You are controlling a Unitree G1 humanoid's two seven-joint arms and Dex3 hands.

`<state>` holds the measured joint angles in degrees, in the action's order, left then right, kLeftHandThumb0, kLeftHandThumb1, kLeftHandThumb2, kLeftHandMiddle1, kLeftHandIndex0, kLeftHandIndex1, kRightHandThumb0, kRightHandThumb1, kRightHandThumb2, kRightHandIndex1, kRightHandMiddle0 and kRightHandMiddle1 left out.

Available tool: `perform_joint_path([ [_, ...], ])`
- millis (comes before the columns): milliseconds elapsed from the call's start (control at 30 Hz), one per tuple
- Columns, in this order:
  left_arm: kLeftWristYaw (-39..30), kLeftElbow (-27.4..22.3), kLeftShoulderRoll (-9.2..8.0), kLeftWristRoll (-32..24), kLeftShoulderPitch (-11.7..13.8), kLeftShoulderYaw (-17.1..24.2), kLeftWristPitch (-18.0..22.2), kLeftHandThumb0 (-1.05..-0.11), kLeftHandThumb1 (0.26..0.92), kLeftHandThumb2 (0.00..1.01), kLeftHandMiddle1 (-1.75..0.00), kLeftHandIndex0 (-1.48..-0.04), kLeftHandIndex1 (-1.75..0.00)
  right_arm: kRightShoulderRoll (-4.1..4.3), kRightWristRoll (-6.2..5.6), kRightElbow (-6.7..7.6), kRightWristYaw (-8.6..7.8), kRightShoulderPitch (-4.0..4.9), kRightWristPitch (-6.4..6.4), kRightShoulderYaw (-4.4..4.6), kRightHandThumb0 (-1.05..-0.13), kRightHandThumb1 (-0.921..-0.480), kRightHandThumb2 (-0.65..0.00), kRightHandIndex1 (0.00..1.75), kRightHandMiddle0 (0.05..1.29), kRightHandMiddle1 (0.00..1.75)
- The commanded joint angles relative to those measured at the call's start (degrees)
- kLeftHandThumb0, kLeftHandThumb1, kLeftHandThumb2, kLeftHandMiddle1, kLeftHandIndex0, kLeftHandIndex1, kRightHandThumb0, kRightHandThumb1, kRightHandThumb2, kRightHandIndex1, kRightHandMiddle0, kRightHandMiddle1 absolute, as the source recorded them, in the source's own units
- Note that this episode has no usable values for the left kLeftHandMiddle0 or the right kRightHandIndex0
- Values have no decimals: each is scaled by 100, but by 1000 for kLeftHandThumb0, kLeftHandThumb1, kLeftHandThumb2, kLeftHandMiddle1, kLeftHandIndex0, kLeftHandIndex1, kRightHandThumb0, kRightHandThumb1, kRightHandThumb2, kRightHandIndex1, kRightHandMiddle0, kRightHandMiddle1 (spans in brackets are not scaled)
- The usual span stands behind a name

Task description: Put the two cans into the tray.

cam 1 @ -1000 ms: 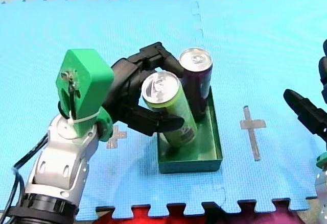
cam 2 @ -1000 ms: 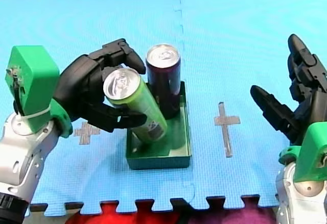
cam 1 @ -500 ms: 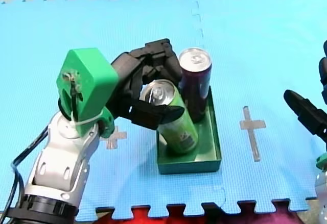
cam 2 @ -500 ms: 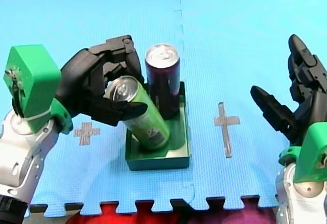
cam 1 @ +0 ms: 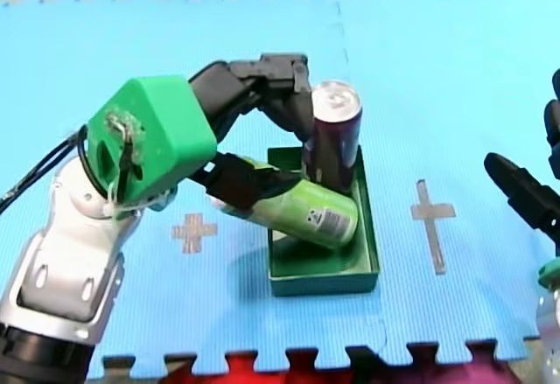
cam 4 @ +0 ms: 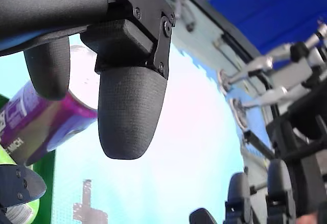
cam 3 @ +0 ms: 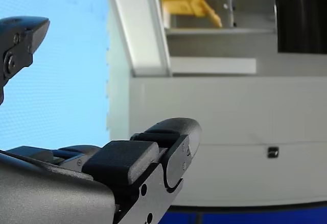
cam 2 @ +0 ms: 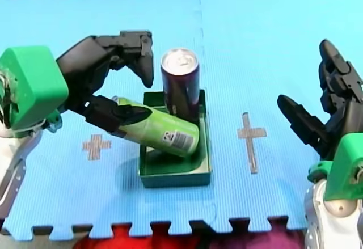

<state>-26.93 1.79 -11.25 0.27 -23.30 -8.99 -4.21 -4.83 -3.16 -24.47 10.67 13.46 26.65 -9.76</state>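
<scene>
Leaning green can (cam 1: pixel 302 209): on its side and slanted across the tray's left rim. Its base end is down inside the tray and its top end sticks out over the mat, against the left hand's thumb (cam 1: pixel 241 190).
Purple can (cam 1: pixel 331 139): upright inside the tray at the far end. The green can's side is just beside it or touching it; I cannot tell which.
Tray (cam 1: pixel 324 283): small, green, shallow-walled, sitting on the blue foam mat (cam 1: pixel 455 95).
Left hand (cam 2: pixel 93 62): to the left of the tray, not gripping. Its fingers (cam 1: pixel 280 78) arch above the green can, clear of it, close to the purple can's top. Only the thumb meets the green can.
Right hand (cam 2: pixel 323 118): at the mat's right edge, well apart from the tray, holding nothing.
Handling: thin-walled metal cans with smooth, slick, round sides. The green one will probably roll or slide if nudged, and it would dent under a hard squeeze. I cannot judge from here whether it is full or empty.
Where to hold: around the middle of the barrel, thumb opposite the fingers, not on the rims.
Task standing: purple can in; green can only half in, and it looks to need standing up or sliding fully inside.
Risk: shifting the green can could knock the purple one over.
</scene>
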Motion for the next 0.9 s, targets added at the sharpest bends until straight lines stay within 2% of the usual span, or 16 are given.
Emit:
perform_joint_path([
  [0,-27,83,-29,-41,-16,19,178,-290,402,694,-1746,-603,-1746,0,9,-41,30,46,18,-5,-215,-734,0,0,616,1],
  [233,84,-93,-1,42,0,-58,124,-313,417,678,-1746,-627,-1746,-23,3,-83,32,63,53,2,-218,-731,0,0,615,0],
  [533,93,-389,-78,148,-203,-85,-91,-334,432,654,-1746,-641,-1746,-57,11,-224,45,153,95,12,-238,-722,0,1,623,3],
  [667,-22,-429,-124,-26,-350,46,9,-346,439,641,-1746,-644,-1746,-64,18,-278,55,200,97,17,-252,-717,0,2,627,3],
  [867,-156,-301,-186,-203,-675,162,286,-367,453,624,-1746,-645,-1746,-83,39,-449,110,313,131,23,-277,-711,0,3,630,2],
])
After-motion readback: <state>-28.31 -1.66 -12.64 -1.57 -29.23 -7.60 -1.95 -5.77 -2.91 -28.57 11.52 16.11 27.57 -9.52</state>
